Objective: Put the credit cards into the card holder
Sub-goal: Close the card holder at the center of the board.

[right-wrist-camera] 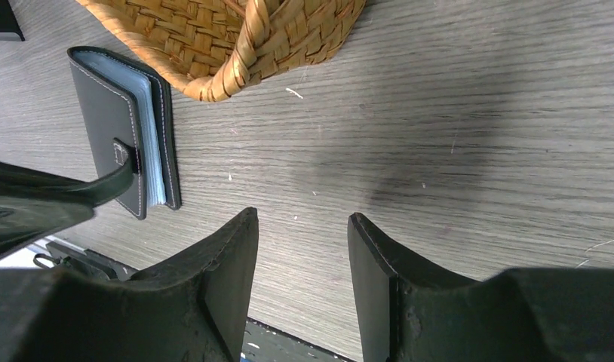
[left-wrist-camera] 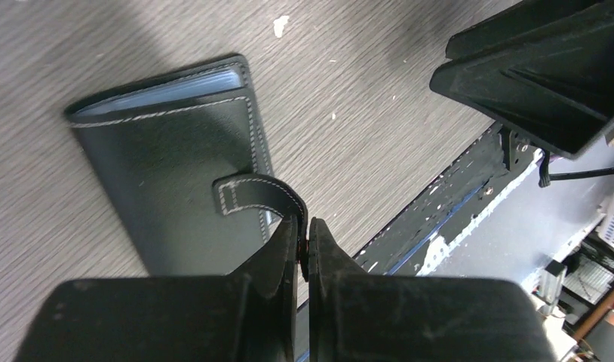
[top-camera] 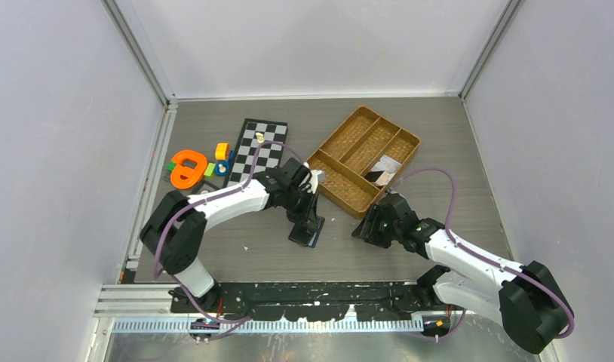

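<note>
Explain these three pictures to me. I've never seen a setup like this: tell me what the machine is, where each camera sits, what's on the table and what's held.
These are two robot arms bolted at the near edge of a table, each ending in a two-finger gripper. The wide picture looks down from above; the other two come from a camera on each wrist. On the table lie a chessboard, coloured toys, a woven tray holding the credit cards, and a folded black card holder. The left gripper is shut on the holder's strap. The right gripper is open and empty above bare table.
</note>
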`<state>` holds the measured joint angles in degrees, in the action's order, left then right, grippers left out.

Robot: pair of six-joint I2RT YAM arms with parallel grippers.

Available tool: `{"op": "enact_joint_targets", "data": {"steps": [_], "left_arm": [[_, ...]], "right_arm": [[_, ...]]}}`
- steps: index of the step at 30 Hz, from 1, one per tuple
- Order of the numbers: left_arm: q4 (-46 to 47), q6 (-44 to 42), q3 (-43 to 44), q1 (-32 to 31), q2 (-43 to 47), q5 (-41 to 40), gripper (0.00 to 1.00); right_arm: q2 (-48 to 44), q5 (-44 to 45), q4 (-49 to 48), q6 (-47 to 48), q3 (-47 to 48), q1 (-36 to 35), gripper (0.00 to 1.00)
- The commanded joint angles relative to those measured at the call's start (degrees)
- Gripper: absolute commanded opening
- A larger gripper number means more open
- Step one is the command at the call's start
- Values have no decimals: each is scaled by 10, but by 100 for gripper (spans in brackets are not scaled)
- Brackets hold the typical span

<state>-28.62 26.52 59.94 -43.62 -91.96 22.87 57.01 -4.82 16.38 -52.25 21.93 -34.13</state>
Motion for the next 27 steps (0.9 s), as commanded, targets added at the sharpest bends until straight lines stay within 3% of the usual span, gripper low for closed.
{"op": "enact_joint_targets", "data": {"steps": [1, 4, 10, 16, 21, 27], "left_arm": [[90, 43, -11, -20, -39, 40, 4], [87, 41, -12, -23, -41, 36, 11], [23, 20, 29, -23, 8, 21, 52], [-36, 5, 72, -21, 83, 18, 79], [-65, 4, 57, 16, 123, -16, 83], [-34, 17, -23, 62, 126, -57, 73]], "right_arm": [[-10, 3, -22, -5, 1, 0, 53], [-20, 7, -17, -5, 1, 0, 53], [-44, 16, 0, -3, 10, 0, 53], [-53, 17, 6, 2, 20, 0, 54], [-53, -6, -9, 6, 30, 0, 57], [-31, -61, -58, -4, 38, -1, 68]]}}
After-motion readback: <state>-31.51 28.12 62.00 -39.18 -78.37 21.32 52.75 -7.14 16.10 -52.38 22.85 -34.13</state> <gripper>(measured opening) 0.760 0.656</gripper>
